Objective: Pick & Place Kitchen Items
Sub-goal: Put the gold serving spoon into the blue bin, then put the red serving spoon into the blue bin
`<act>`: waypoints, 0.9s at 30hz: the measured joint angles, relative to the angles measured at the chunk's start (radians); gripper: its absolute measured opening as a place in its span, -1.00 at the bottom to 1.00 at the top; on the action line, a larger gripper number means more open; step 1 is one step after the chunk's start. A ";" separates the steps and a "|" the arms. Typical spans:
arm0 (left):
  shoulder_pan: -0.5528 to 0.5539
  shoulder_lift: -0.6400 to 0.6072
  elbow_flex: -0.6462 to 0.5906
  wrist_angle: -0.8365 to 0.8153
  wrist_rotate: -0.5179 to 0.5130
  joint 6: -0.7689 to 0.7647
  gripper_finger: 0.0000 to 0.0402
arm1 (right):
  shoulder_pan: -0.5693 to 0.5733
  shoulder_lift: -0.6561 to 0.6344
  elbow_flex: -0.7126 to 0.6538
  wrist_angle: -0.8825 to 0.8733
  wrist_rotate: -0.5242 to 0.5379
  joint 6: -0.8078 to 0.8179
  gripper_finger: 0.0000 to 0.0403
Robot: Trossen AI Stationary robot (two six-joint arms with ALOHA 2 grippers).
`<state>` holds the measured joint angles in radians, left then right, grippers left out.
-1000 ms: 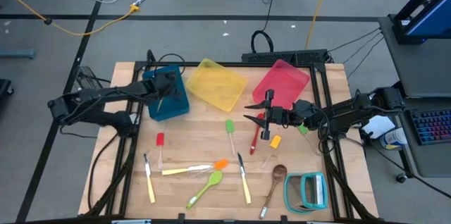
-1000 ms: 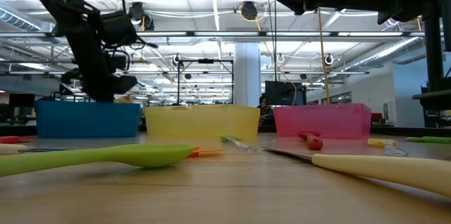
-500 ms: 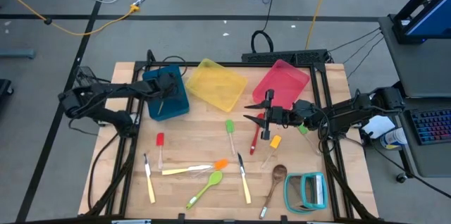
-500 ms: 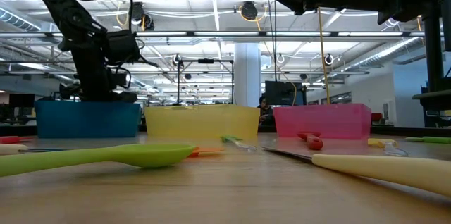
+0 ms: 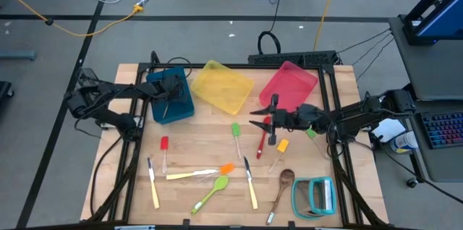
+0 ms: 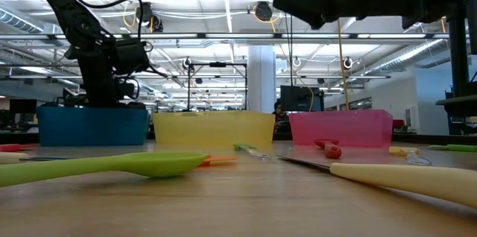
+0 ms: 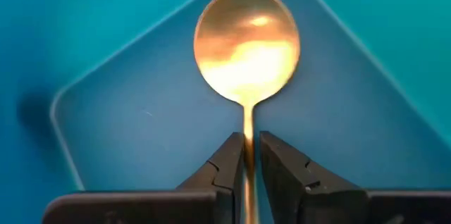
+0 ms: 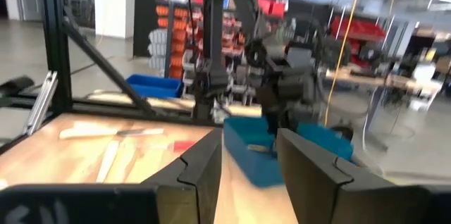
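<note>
A: Start at the near edge of the bench. What's lying there?

B: Plenty still to move: a lime-green spoon, cream-handled cutlery, a wooden spoon, and the teal-framed rack at the near right corner. None of that is in play.

A: Mid-bench, then?

B: The right hand hangs above the bench with its fingers apart and nothing between them. A red spoon lies just beside it on the near side, its long axis running near to far. A small yellow spatula sits a little to the right of that.

A: And the far left?

B: That's where the action is. The left hand is down inside the blue bin. The wrist view shows a brass spoon with its bowl flat on the bin floor. Its handle runs straight back between the two fingers.

A: Clamped on it?

B: The fingers sit close on either side of the handle, but I cannot tell whether they press it.

A: So what does the next move turn on?

B: I'd say the spoon's axis. It lines up with the hand's own reach, bowl pointing away, so a straight pull back would clear the handle. For the red spoon, the right arm is plainly the nearer one.
</note>
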<state>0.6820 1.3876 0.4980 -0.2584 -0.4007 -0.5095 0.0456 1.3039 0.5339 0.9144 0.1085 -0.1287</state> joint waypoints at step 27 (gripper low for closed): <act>-0.004 -0.148 0.000 -0.001 0.108 0.044 -0.76 | 0.000 0.015 0.000 -0.148 0.135 0.254 -0.35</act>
<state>0.6781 1.2397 0.4984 -0.2596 -0.2931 -0.4653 0.0456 1.3188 0.5339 0.7665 0.2432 0.1256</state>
